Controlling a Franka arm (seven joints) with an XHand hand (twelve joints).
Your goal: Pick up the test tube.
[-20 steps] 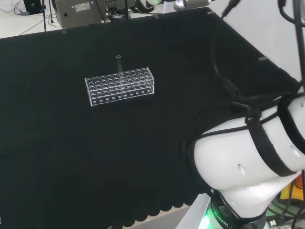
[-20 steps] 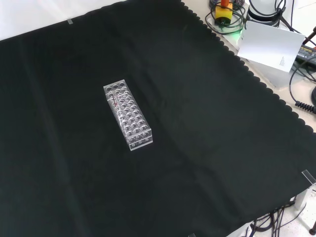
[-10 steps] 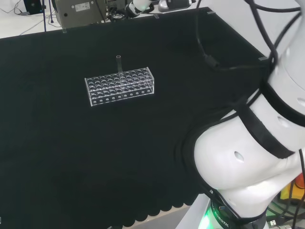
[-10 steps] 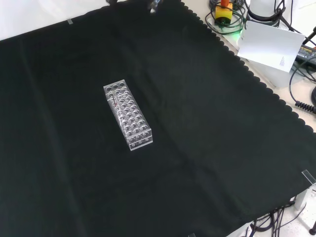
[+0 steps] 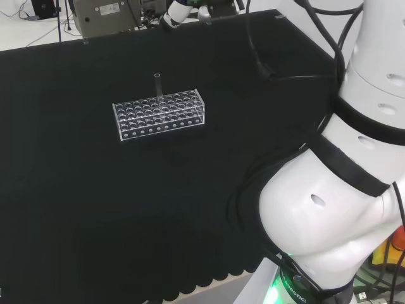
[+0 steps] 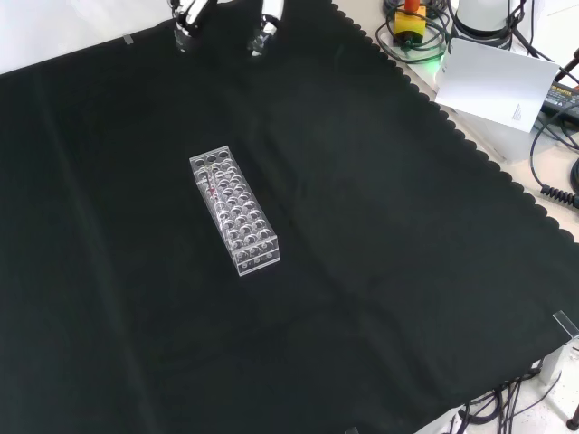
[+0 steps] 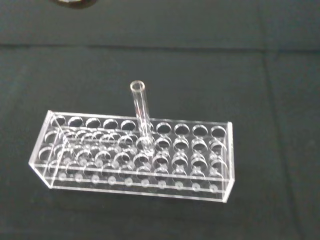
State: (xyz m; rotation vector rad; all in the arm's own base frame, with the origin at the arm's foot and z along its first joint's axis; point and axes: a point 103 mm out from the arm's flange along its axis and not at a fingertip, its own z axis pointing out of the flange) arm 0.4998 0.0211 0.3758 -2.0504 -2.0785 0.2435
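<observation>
A clear test tube [image 7: 140,112] stands upright in a hole of a clear plastic rack [image 7: 135,155] with several rows of holes. In the head view the tube [image 5: 157,83] rises from the rack's [image 5: 159,114] far row. From the front, the rack [image 6: 233,210] lies mid-cloth, with the tube [image 6: 210,185] near its upper end. The hand [image 6: 265,23] enters at the front view's top edge, well above the rack and apart from it, its fingers [image 6: 185,14] spread and holding nothing. In the head view the hand [image 5: 179,11] hangs past the cloth's far edge.
The arm's white links [image 5: 342,183] stand at the head view's right. Beyond the scalloped cloth edge are a white box [image 6: 493,86] and cables [image 6: 556,127]. Grey equipment [image 5: 104,16] stands behind the cloth's far edge.
The hand has come into the front view at its top edge. In the head view the arm's links have swung upward and the hand has moved left along the far edge. Rack and tube have not moved.
</observation>
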